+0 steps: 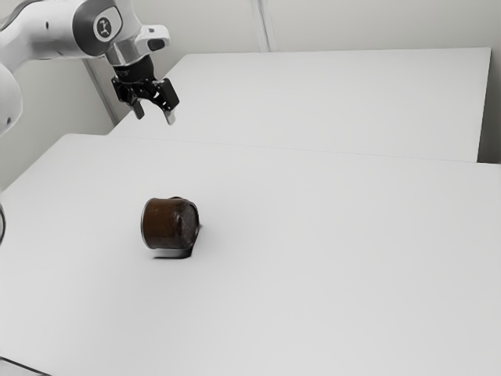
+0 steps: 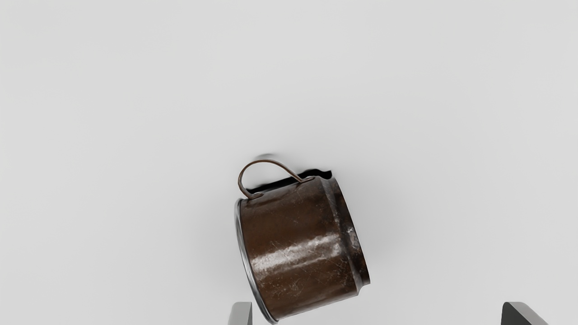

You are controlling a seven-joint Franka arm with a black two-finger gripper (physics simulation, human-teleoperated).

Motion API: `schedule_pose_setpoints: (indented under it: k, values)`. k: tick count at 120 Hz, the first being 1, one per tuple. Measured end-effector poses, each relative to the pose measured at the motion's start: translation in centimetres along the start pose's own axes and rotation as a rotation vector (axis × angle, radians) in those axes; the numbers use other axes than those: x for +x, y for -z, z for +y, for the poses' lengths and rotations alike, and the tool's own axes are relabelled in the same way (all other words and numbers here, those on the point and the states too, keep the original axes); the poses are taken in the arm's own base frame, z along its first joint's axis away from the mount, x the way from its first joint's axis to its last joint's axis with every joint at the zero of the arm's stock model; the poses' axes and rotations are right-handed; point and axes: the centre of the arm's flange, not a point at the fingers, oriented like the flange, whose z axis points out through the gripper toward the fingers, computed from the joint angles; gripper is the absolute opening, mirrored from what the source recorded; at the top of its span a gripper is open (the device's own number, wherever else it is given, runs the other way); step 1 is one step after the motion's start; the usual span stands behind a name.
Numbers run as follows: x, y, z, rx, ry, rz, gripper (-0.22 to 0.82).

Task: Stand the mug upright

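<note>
A brown metal mug (image 1: 168, 224) lies on its side on the white table, its rim toward the exterior view's left and its base toward the right. My gripper (image 1: 154, 116) hangs well above the table, behind the mug in that view, with nothing held. In the wrist view the mug (image 2: 302, 248) shows its whole side, silver rim and thin looped handle (image 2: 266, 161); the inside of the mug is hidden. The fingers of the gripper (image 2: 377, 313) stand wide apart there, open, with the mug far below them.
The white table (image 1: 329, 266) spreads around the mug. A second white surface (image 1: 337, 102) adjoins it at the back, before a pale wall. A dark cable (image 1: 23, 366) crosses the exterior view's lower left corner.
</note>
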Motion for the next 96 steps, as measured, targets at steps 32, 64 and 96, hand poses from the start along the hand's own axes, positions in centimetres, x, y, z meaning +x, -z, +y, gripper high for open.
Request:
schedule_pose_setpoints:
  k: [32, 64, 96]
  values:
    - [-0.1, -0.2, 0.1, 0.000, 0.000, -0.006, 0.60]
    - [-2.0, 0.4, -5.1, -0.121, 0.109, 0.004, 0.60]
    - [-8.3, -8.5, -17.9, -0.544, 0.364, -0.029, 0.60]
